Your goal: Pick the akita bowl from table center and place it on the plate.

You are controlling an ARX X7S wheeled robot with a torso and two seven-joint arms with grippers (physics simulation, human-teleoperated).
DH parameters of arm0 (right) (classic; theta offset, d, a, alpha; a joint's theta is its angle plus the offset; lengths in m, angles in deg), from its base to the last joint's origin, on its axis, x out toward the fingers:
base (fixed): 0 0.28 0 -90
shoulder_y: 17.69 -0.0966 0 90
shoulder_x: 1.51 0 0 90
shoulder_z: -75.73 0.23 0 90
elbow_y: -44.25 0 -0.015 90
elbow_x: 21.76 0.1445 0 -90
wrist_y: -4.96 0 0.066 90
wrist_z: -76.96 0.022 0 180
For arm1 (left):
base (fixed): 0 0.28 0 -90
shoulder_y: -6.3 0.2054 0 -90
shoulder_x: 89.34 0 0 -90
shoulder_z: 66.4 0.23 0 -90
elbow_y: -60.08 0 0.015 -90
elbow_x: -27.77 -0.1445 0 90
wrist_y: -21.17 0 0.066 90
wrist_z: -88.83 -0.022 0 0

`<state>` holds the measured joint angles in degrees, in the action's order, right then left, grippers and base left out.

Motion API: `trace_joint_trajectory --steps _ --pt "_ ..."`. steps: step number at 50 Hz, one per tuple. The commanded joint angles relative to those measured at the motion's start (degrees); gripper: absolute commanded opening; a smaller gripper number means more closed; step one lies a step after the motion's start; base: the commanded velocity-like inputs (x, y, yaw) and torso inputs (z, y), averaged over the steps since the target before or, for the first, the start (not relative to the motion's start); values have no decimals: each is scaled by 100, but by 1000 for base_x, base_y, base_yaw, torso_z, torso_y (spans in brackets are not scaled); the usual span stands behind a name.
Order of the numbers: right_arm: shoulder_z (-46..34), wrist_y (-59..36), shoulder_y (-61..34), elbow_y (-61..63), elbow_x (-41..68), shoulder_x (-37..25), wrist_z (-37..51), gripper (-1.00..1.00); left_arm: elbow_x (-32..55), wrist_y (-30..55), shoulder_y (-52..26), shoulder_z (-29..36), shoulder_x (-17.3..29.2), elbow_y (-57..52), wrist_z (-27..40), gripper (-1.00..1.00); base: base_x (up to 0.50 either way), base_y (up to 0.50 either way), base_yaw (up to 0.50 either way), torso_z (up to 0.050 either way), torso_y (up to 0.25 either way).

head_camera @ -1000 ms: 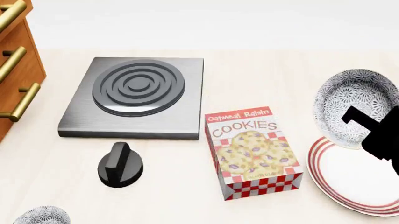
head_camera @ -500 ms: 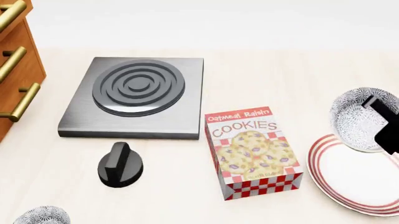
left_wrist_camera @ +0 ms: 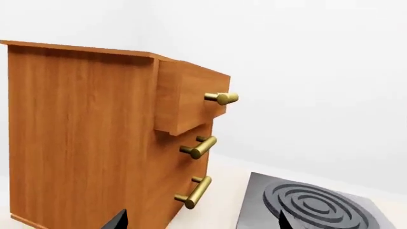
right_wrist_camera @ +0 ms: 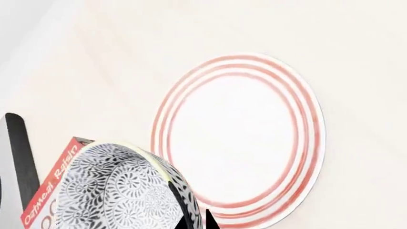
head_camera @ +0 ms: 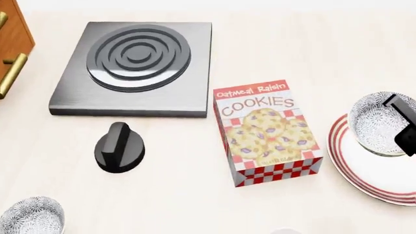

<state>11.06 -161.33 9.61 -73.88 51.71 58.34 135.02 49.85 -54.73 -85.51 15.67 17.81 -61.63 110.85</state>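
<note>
The akita bowl (head_camera: 377, 124), white with a dense grey-black flower pattern, is at the right edge of the head view, over the far left rim of the red-ringed plate (head_camera: 377, 178). My right gripper (head_camera: 404, 122) is shut on the bowl's rim. In the right wrist view the bowl (right_wrist_camera: 121, 191) is tilted, and the two fingertips of the right gripper (right_wrist_camera: 197, 223) pinch its wall, with the plate (right_wrist_camera: 241, 133) beyond it. Whether bowl and plate touch is unclear. My left gripper (left_wrist_camera: 200, 225) is open and holds nothing, short of the wooden cabinet and the burner.
A cookie box (head_camera: 266, 132) stands just left of the plate. A grey burner plate (head_camera: 133, 66) and a black knob (head_camera: 119, 147) lie further left. A second patterned bowl (head_camera: 29, 217) sits at the near left. The drawer cabinet (left_wrist_camera: 83, 138) stands at the far left.
The right gripper carried the bowl down and to the right, from beyond the plate to over its rim. The head view has tilted down, so the whole scene sits higher.
</note>
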Motion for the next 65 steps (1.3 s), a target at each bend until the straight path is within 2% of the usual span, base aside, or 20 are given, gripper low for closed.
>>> trace_joint_trajectory --steps 1,5,11,24,34,36,42,58,65 --pt "-14 124 -33 -74 30 -26 -121 -100 -321 -207 64 198 68 7 -38 100 0 0 0 0 -250" --pt "-1 121 -39 -65 56 -36 -102 -100 16 -52 48 84 62 -36 -52 100 0 0 0 0 -180" --pt "62 220 -60 -45 72 -69 -114 -100 36 -54 38 64 58 -18 -17 100 0 0 0 0 0" --pt "-316 863 -503 -825 -470 -193 -834 -100 -152 -222 70 126 98 -23 -4 100 0 0 0 0 0" --pt "-382 1092 -587 -1049 -596 -229 -1071 -100 -274 -329 152 186 131 -47 -10 100 0 0 0 0 -244" --pt "-357 1113 -587 -1038 -585 -244 -1069 -100 -76 -278 176 116 129 -109 -33 100 0 0 0 0 -250" --pt "-364 1317 -639 -1198 -670 -297 -1248 -100 34 -219 169 89 124 -91 -12 100 0 0 0 0 0" --pt "-810 2257 -1001 -2674 -1345 -321 -2360 -100 204 -176 273 -15 204 -303 16 100 0 0 0 0 0" --pt "-1119 2584 -1481 -3527 -1716 -356 -2781 -100 220 -184 303 -22 226 -346 25 100 0 0 0 0 0"
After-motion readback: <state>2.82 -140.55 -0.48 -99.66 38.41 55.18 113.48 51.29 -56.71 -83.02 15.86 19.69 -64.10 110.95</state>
